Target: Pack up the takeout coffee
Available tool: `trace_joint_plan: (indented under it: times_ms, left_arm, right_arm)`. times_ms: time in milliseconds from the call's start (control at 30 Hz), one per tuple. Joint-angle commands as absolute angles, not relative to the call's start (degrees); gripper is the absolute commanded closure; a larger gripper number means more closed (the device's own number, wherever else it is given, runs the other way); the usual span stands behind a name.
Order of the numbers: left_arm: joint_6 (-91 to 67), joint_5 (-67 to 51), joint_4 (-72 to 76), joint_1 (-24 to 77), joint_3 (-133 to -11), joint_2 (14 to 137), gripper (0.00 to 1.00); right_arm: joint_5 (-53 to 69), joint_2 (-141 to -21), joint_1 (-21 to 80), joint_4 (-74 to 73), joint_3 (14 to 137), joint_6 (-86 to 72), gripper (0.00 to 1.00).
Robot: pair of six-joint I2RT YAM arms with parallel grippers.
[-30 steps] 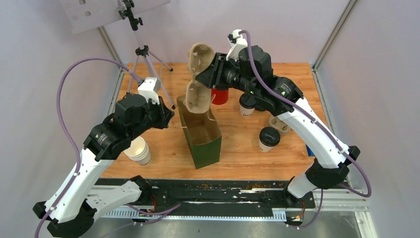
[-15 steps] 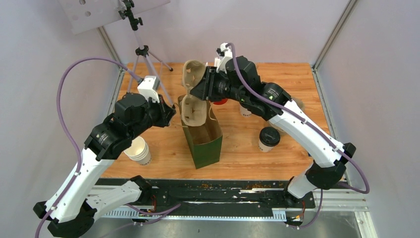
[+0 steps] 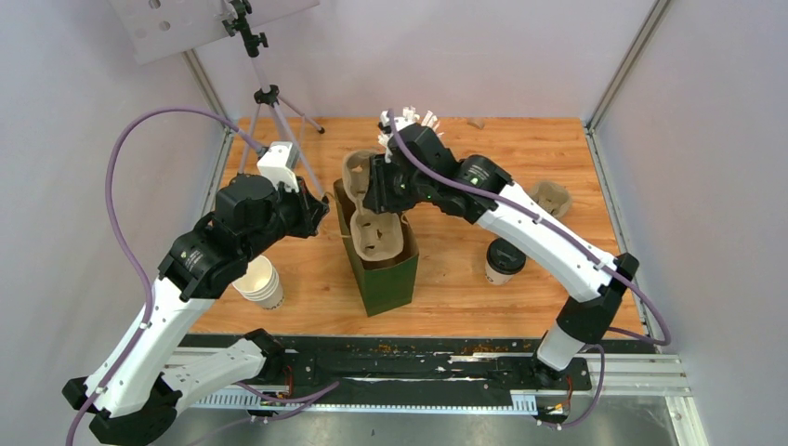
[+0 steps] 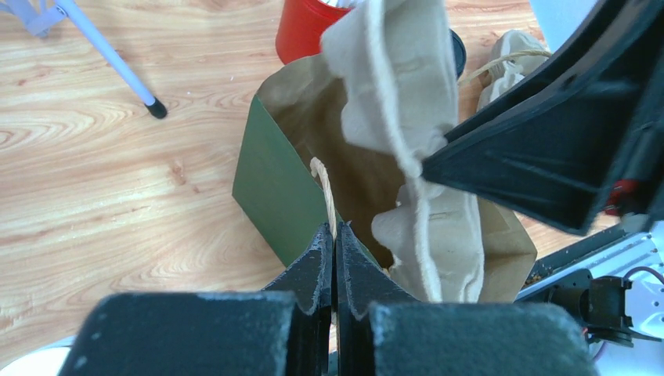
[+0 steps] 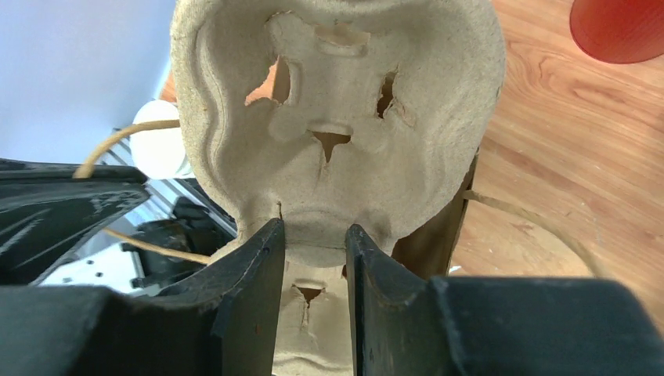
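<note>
Your left gripper [image 4: 335, 235] pinches the green paper bag [image 3: 386, 283] by its twine handle [image 4: 321, 176], frame centre, propping the mouth; right gripper [image 5: 315, 235] grasps the pulp cup carrier [image 5: 337, 117], half inside.

- Beige moulded-pulp cup carrier [image 5: 337, 117]: rough, fibrous, matt.
- Dark green paper bag [image 4: 274, 196]: matt outside, plain brown paper inside.
- Small white paper cup with a black plastic lid [image 3: 505, 260]: lid smooth, faintly glossy.
- Pale wooden tabletop [image 3: 558, 149]: smooth, grained, slight sheen.
- Red cup [image 4: 309, 27]: smooth, lightly shiny.
</note>
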State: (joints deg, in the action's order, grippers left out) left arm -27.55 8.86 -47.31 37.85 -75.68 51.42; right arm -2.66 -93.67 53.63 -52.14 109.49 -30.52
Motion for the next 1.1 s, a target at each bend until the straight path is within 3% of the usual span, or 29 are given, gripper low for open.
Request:
trace_joint_plan:
  times_ms: [0,733,1067]
  left_arm:
    - [-26.67,9.34,-45.53,37.58,-75.99,51.33,1.00]
    - [-25.91,9.56,-45.58,37.54,-75.69,51.35,1.00]
    - [-26.93,8.98,-45.41,37.53,-73.56,50.89,1.00]
  right_arm:
    - [-6.74,-97.80,55.55,-59.86,116.25,-24.33,0.71]
    - [-9.85,-105.45,56.89,-69.48,121.26,-20.90,0.71]
    - [-11.29,-106.95,57.66,-68.19,116.42,-21.56,0.70]
